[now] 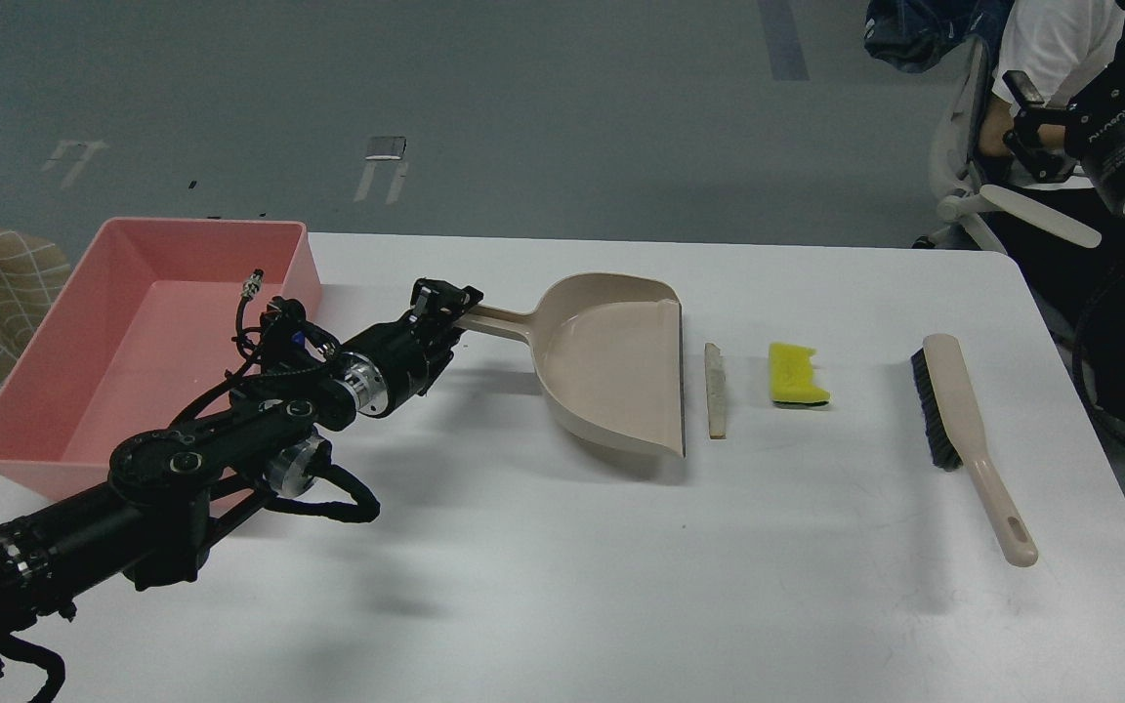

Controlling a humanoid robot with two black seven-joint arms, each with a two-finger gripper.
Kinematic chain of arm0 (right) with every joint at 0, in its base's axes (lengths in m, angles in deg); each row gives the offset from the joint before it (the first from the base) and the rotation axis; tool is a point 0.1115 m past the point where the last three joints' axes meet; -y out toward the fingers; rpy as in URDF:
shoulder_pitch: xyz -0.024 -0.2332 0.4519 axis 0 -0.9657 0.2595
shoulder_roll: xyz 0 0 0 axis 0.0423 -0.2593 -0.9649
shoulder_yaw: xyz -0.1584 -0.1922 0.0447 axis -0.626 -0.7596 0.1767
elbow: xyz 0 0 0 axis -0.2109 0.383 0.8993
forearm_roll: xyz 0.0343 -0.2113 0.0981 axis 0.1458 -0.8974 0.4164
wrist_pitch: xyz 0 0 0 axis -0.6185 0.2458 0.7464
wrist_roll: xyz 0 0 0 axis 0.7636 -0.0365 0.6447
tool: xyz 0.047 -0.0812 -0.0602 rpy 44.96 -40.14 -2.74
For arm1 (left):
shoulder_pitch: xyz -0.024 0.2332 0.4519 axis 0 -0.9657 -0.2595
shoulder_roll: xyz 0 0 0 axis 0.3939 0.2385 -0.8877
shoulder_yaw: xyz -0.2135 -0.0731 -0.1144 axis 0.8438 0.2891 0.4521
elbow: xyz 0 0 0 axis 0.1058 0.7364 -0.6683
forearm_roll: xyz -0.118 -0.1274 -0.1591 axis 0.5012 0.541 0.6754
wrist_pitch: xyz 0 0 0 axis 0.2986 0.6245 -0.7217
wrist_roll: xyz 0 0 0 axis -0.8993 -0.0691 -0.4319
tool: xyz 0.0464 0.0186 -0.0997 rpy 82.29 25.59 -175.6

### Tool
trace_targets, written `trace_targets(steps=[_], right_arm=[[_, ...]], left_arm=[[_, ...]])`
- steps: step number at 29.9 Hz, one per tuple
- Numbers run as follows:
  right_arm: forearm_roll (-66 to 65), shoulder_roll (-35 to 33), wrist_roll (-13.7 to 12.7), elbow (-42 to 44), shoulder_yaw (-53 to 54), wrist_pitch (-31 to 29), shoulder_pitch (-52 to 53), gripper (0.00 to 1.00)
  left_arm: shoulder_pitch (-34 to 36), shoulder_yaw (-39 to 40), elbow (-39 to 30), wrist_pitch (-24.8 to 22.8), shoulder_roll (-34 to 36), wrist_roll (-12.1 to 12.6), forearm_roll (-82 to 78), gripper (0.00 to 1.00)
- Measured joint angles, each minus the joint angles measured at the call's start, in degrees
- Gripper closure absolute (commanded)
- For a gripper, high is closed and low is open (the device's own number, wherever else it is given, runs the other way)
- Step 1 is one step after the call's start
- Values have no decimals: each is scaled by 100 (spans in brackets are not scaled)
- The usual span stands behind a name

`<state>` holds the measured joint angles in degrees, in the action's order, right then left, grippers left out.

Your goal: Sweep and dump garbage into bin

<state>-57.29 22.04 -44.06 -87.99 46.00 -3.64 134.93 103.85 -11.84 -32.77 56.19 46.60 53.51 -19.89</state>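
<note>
The beige dustpan [611, 361] lies mid-table with its open lip facing right, just left of the off-white strip [715, 391]. My left gripper [445, 310] is shut on the dustpan's handle, and the pan looks tilted, with its far side raised. The yellow sponge piece [796, 373] with the dark backing lies right of the strip. The pink bin [55, 391] stands at the table's far left, beside my left arm. My right gripper [1020, 127] hangs high beyond the table's back right corner, its fingers apart and empty.
The beige hand brush [963, 430] with black bristles lies at the right, handle toward me. A person on a white chair [973, 186] sits behind the back right corner. The white table [562, 586] stretches bare toward me.
</note>
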Motion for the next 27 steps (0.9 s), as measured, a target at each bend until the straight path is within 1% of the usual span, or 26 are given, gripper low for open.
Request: trace_targets(steps=[4,7,11,13,17,21,24,27], right_arm=[[-976,-611,-2,-627,-523,38,-23,0],[-2035,-1215,4,-1275,-843,94,-43,0],[-3416,-1935,41,-2070,-1036,108,-70,0],[-3835,-2233,66,-2378,-1058,106,-89,0],[-4073,-2860,84,-2849,-1154,26,-108,0],[-4089,-3469,112,-3258,-1408,1,-104,0],[-4097,-3629,195,-3490,-1572,0,-99,1],[-4119,-3730,223,-3815,-1821,0,-191,1]], left_arm=[[62,0,-8,6,22,-5,-1,82],[70,-1,-14,14,26,-11,-3,82],[61,-22,-17,12,-27,-27,-4,82],[32,-30,-17,14,-42,-54,-8,82],[7,-43,-16,11,-41,-167,-9,82],[-12,-43,-11,7,-20,-194,-9,81],[-23,-30,-12,0,-15,-196,-8,80],[-30,-13,-14,-8,-12,-201,-1,80]])
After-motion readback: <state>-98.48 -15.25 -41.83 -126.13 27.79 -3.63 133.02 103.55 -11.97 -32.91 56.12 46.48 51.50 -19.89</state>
